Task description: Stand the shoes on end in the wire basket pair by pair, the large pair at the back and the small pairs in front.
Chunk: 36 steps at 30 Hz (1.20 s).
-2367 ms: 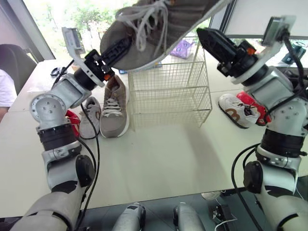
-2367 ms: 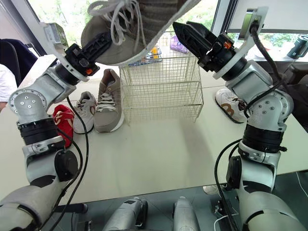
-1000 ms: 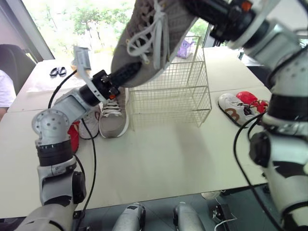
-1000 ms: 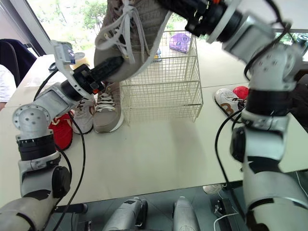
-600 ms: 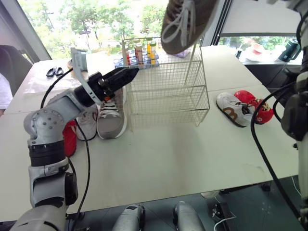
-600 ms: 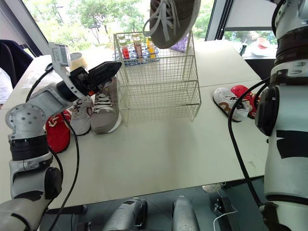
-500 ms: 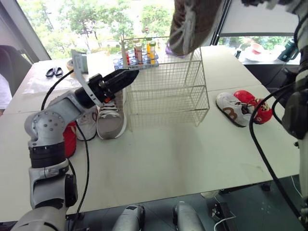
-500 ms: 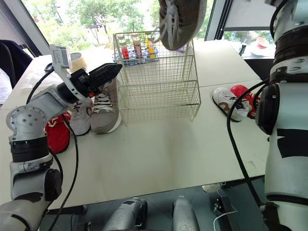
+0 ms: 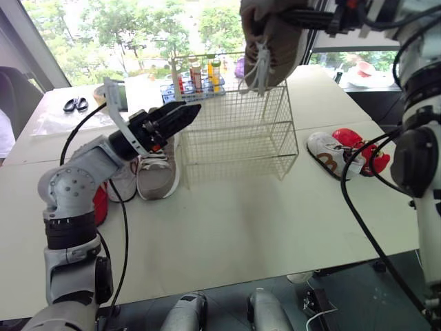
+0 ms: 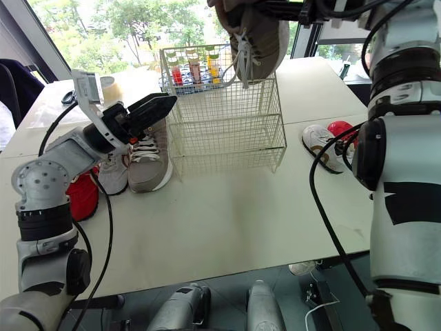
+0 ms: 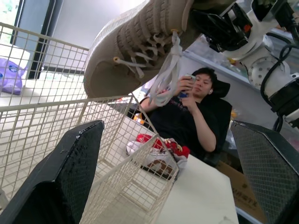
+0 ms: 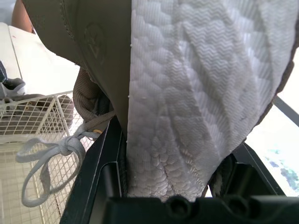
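Your head view has the right gripper [image 9: 293, 16] clamping the large tan shoe [image 9: 279, 48] above the wire basket [image 9: 234, 131], your left wrist view the left gripper [image 11: 166, 125] wide and empty beside it, your right wrist view the shoe's white sole [image 12: 187, 93].

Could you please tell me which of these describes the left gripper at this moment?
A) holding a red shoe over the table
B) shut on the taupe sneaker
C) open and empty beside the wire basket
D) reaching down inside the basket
C: the left gripper is open and holds nothing, just outside the wire basket, while the right gripper holds the taupe sneaker above it.
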### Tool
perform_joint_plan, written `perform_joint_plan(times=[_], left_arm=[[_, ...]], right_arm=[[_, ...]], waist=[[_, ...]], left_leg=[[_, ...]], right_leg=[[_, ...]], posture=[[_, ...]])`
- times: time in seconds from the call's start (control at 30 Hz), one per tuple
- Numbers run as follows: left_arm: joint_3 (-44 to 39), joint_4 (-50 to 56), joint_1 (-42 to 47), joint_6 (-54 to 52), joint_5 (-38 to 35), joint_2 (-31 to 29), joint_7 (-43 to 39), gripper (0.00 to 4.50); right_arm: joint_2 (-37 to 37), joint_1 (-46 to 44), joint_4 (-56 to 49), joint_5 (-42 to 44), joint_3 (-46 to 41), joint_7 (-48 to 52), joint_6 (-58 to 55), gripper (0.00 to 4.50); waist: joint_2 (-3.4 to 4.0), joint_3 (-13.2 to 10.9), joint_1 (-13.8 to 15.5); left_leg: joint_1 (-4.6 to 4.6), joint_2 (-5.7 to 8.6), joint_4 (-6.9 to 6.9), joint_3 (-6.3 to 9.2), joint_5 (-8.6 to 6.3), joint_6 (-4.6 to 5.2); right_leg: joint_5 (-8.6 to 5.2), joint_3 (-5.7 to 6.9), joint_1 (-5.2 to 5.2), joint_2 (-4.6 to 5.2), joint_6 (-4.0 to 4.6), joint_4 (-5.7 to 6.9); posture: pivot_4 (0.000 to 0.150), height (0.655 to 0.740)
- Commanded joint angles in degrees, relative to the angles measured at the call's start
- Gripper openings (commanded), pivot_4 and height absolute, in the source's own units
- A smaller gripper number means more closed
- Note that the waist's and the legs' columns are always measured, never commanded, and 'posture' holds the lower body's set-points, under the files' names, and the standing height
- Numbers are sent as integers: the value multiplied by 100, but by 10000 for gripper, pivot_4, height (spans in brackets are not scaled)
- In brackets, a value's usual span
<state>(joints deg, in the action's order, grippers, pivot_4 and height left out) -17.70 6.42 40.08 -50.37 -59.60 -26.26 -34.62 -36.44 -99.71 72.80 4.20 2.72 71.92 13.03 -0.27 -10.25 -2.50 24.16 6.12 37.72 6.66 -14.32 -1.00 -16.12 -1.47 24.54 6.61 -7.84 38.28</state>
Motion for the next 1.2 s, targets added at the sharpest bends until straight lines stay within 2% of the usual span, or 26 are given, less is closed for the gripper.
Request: perform_joint_plan(times=[0.03, 0.2, 0.4, 0.57, 0.6, 0.77, 0.93, 1.03, 1.2], left_arm=[[-156, 281, -2, 98, -169, -28, 79, 44440], [-220, 322, 4, 30, -219, -230, 109, 44440], [-185, 322, 96, 38, -221, -239, 182, 44440], [-137, 298, 129, 17, -218, -241, 201, 45000], [-135, 299, 130, 6, -226, -246, 200, 45000], [-57, 258, 177, -18, -225, -160, 223, 45000], [80, 227, 189, -37, -224, -44, 197, 45000], [157, 182, 254, -37, -208, 11, 166, 45000], [230, 121, 301, -5, -154, 37, 127, 45000]], right_arm=[[86, -124, 52, -121, -150, -76, 90, 17223], [180, -61, 137, -400, -16, 270, -51, 17223], [273, 110, 260, -661, -59, -270, -191, 17223], [310, 304, 239, -519, -373, -729, -430, 41206], [308, 326, 224, -497, -423, -791, -461, 43749], [242, 564, 116, -175, -914, -1438, -702, 43749], [381, 743, -225, 593, -1771, -2251, -1361, 43749], [497, 833, -509, 824, -1987, -2664, -1704, 43749], [655, 1504, -1922, 1057, -1941, -2795, -2276, 43749]], waist=[[0, 0, -2], [0, 0, 1], [0, 0, 5], [-1, 1, -1], [-1, 1, -2], [0, 1, 5], [0, 1, 6], [0, 1, -12], [1, 1, -7]], left_leg=[[0, 0, -1, 0, 0, 0], [0, 0, -6, 1, 0, 0], [0, 0, -3, 3, 0, 0], [0, 0, 5, 3, 0, -1], [-1, 0, 10, 3, 0, -1], [0, 0, 14, 3, 1, -1], [0, 3, 15, 3, 1, -1], [0, 1, 13, 3, 1, -1], [0, -1, 13, 2, 1, -1]], right_leg=[[0, 0, 1, 0, 0, 0], [0, 1, 1, 0, 0, -5], [0, 1, -1, 0, 0, -4], [0, 1, -4, -1, 0, 0], [0, 1, -5, -1, 0, 3], [0, 1, -4, -1, 0, 9], [0, 1, -7, 2, 0, 7], [0, 1, -4, 0, 0, 8], [0, 0, -4, -3, 0, 8]], posture=[[1500, 7400], [1500, 7400], [1500, 7400], [1500, 7400], [1500, 7400], [1500, 7400], [1500, 7400], [1500, 7400], [1500, 7400]])
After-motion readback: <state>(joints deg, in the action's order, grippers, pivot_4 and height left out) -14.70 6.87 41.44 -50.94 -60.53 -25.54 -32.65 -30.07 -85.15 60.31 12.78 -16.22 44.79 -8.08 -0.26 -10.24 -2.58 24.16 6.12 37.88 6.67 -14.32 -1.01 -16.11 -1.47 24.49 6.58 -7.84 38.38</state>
